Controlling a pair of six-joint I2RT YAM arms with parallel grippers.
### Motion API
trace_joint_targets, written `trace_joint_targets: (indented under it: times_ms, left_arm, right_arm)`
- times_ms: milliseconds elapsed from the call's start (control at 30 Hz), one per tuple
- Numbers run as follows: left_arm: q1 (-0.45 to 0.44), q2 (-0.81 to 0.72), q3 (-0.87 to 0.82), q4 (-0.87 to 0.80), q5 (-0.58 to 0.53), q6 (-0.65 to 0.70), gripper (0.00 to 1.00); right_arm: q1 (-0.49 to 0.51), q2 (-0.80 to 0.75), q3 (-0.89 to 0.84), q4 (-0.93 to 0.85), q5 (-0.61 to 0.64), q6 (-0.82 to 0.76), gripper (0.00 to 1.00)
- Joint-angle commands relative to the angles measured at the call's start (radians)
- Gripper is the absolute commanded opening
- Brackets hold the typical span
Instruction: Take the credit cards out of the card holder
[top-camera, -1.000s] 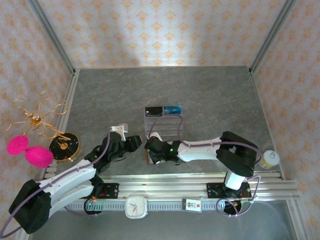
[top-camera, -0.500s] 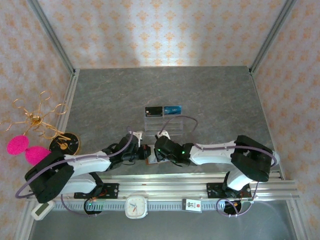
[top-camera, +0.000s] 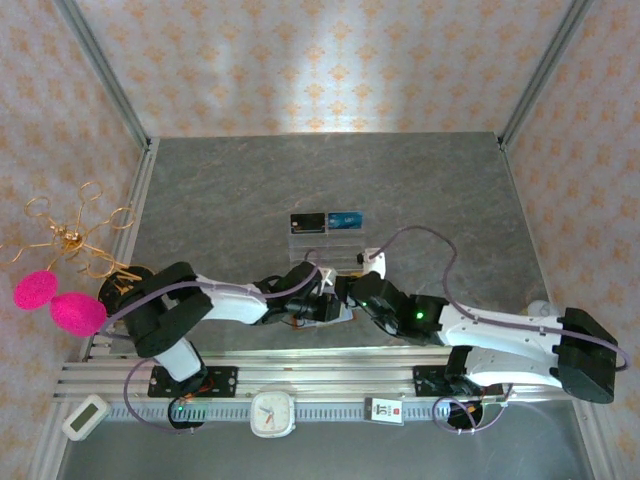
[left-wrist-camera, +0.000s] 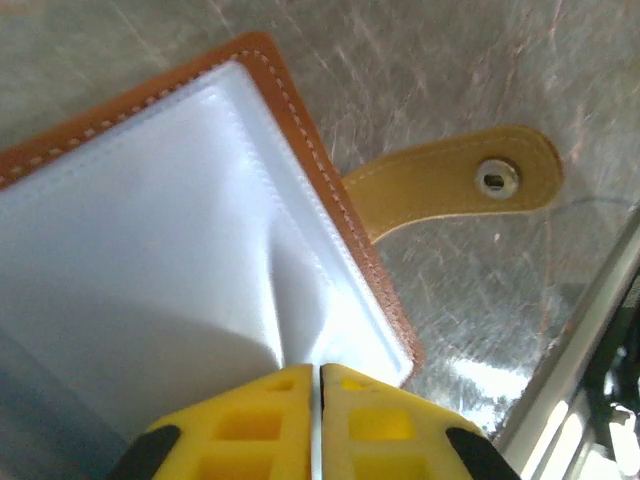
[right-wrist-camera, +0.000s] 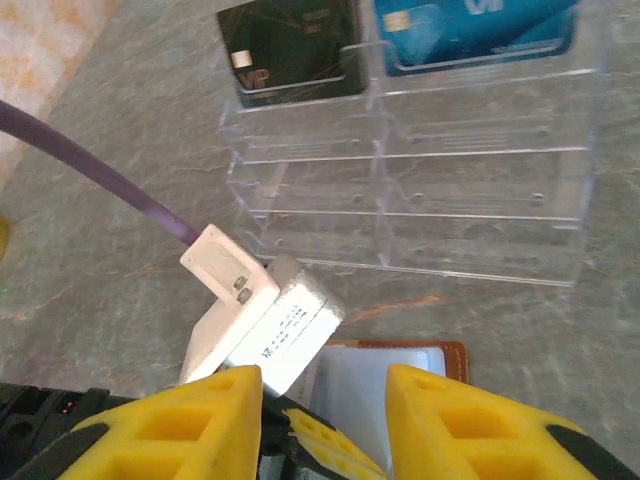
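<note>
The card holder (left-wrist-camera: 300, 130) lies open on the grey table, brown leather rim around a pale stitched lining, its snap tab (left-wrist-camera: 450, 185) stretched out to the right. My left gripper (left-wrist-camera: 320, 372) is shut on the lining's near edge, and a crease runs up from the pinch. In the top view it sits at the front centre (top-camera: 322, 308). My right gripper (right-wrist-camera: 325, 400) hovers open just above the holder (right-wrist-camera: 452, 355), with the left wrist's white camera box (right-wrist-camera: 260, 310) just beyond its left finger. No credit cards show in the holder; I cannot tell any apart from the lining.
A clear acrylic tiered stand (right-wrist-camera: 420, 200) stands just behind the holder, with a black card (right-wrist-camera: 290, 50) and a blue card (right-wrist-camera: 470, 30) in its top row. A gold wire ornament with pink balls (top-camera: 60, 290) stands at the left. The aluminium rail (top-camera: 330, 365) runs along the front.
My left arm has reached right to the card holder and shut on its lining. My right gripper has opened and drawn slightly right, its arm swung low along the front.
</note>
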Motion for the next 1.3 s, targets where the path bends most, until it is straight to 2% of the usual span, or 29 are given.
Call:
trace_joint_targets:
  times_ms: [0, 100, 200, 333, 400, 500, 700, 933, 1133, 1267]
  left_arm:
    - [-0.007, -0.011, 0.003, -0.023, 0.018, 0.013, 0.12]
    - [-0.002, -0.16, -0.059, -0.023, -0.065, -0.014, 0.2]
    - [0.014, -0.326, -0.131, -0.048, -0.148, -0.043, 0.24]
    - [0.092, -0.443, -0.244, -0.09, -0.183, -0.066, 0.06]
    - [0.133, -0.472, -0.292, -0.062, -0.173, -0.068, 0.04]
    - [0.147, -0.456, -0.302, -0.036, -0.184, -0.04, 0.04]
    - [0.151, -0.377, -0.275, 0.013, -0.174, -0.009, 0.0]
    - [0.151, -0.358, -0.295, -0.027, -0.18, -0.001, 0.0]
    - [0.151, -0.377, -0.323, -0.044, -0.19, -0.005, 0.0]
    - [0.154, -0.394, -0.332, -0.053, -0.202, -0.002, 0.0]
  right_arm:
    - [-0.006, -0.025, -0.021, -0.062, 0.069, 0.044, 0.36]
    - [-0.021, -0.024, -0.022, -0.037, 0.024, 0.029, 0.36]
    - [-0.085, 0.012, -0.026, 0.037, -0.144, -0.009, 0.34]
    - [-0.173, 0.14, 0.014, 0.125, -0.451, -0.054, 0.23]
    - [-0.195, 0.239, 0.059, 0.138, -0.589, -0.072, 0.22]
    - [-0.196, 0.36, 0.115, 0.15, -0.72, -0.074, 0.22]
    - [-0.205, 0.469, 0.135, 0.166, -0.749, -0.026, 0.23]
    - [-0.21, 0.522, 0.139, 0.146, -0.736, -0.019, 0.24]
    - [-0.21, 0.536, 0.136, 0.102, -0.68, -0.025, 0.25]
    - [-0.204, 0.516, 0.147, 0.036, -0.594, -0.037, 0.24]
